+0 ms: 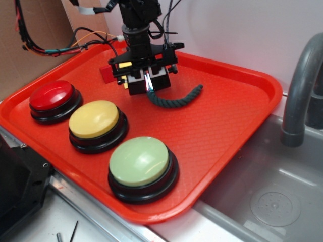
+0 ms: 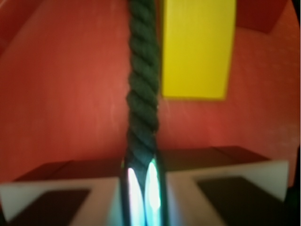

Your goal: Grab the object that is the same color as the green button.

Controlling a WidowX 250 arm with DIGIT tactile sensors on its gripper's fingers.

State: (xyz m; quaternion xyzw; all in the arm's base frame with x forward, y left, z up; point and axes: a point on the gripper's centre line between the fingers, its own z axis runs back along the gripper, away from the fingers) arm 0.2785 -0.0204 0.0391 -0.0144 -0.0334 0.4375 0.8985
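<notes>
1. While the gripper point(image 1: 147, 80) stands low over the far middle of the red tray point(image 1: 237, 121), its fingers are pinched narrow on the green rope point(image 1: 176, 100) partway along its length.
2. From that grip, one part of the rope curves away toward the tray's right edge, lying flat.
3. Its colour matches the green button point(image 1: 140, 161) at the near edge.

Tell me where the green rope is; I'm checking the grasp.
In the exterior view the green rope lies at the tray's back middle, part of it between the gripper's fingers.
</notes>
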